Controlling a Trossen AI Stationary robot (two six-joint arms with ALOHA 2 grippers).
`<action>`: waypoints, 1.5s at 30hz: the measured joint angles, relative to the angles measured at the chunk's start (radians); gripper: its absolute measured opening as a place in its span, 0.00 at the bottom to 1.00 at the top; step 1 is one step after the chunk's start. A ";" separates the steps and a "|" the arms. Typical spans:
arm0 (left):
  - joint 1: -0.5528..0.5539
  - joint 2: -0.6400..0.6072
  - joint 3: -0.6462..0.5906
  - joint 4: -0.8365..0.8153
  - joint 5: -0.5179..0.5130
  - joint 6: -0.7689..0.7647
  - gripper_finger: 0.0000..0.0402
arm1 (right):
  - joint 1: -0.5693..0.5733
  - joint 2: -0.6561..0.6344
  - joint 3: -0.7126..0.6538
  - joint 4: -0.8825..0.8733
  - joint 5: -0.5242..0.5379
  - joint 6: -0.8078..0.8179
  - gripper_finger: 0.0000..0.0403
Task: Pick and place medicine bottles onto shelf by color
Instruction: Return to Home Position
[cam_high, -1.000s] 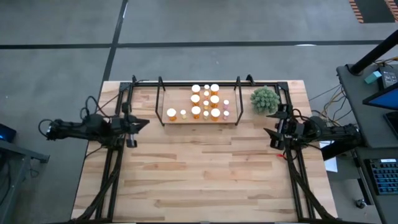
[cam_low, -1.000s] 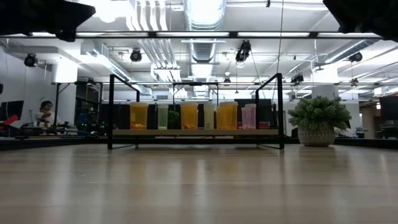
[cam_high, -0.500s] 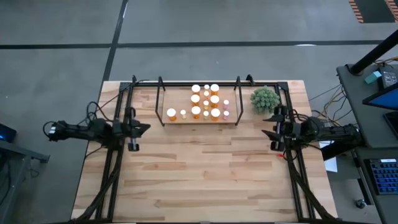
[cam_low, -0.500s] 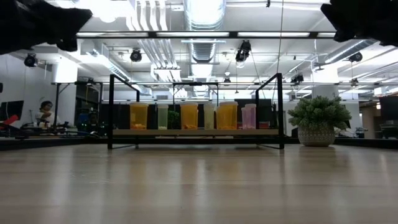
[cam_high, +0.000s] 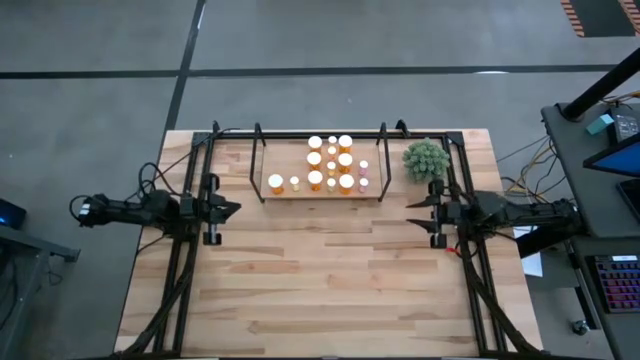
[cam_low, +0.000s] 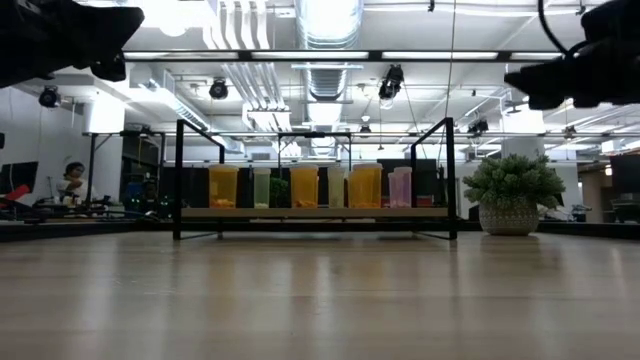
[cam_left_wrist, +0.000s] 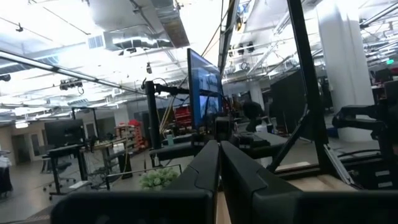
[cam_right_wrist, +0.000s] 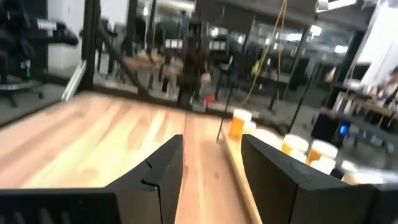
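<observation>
White-capped orange and pale medicine bottles (cam_high: 330, 166) stand clustered on the narrow light-wood shelf with black uprights (cam_high: 285, 162) at the wooden bench's (cam_high: 320, 290) far side; left gripper (cam_high: 230, 208) hovers left of it, jaws clenched, empty; right gripper (cam_high: 420, 218) near green spiky plant (cam_high: 427, 159), jaws released.

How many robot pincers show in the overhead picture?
2. The dark left pincer, shut, hangs over the wooden table's left side; the dark right pincer, open, over its right side near the green spiky plant.
</observation>
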 joint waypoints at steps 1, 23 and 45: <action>0.000 0.000 0.000 0.000 0.000 0.000 0.00 | 0.000 0.000 0.000 -0.027 0.000 0.001 0.38; 0.000 -0.001 -0.003 0.001 0.000 0.000 0.00 | 0.000 0.017 0.009 -0.052 0.000 0.001 0.37; 0.000 0.000 -0.003 0.001 0.000 0.000 0.00 | 0.000 0.018 0.010 -0.052 0.001 0.001 0.37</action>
